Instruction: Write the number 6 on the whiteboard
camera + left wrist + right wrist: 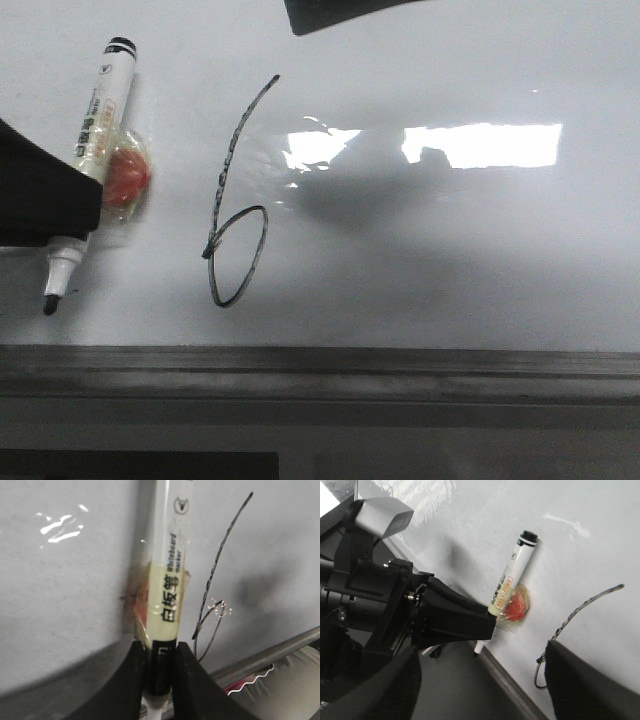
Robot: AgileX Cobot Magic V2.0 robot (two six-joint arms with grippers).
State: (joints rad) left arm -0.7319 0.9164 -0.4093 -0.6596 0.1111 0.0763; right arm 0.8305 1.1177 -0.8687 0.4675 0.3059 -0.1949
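The whiteboard (pixel 450 250) fills most of the front view. The number 6 (pixel 225 190) is a thin black line on it, a slanted stem with a narrow loop at the bottom. It also shows in the left wrist view (pixel 216 570) and partly in the right wrist view (pixel 585 605). My left gripper (pixel 75 215) is shut on a white marker (pixel 100 120), well left of the 6, its uncapped black tip (pixel 50 303) pointing at the board's lower edge. My right gripper (pixel 480 685) is open and empty, held off the board above the 6.
A red blob under clear tape (pixel 127 175) is stuck to the marker's barrel. The grey metal frame (pixel 400 365) runs along the board's bottom edge. A dark part of the right arm (pixel 340 12) shows at the top edge. Bright light reflections (pixel 480 145) lie right of the 6.
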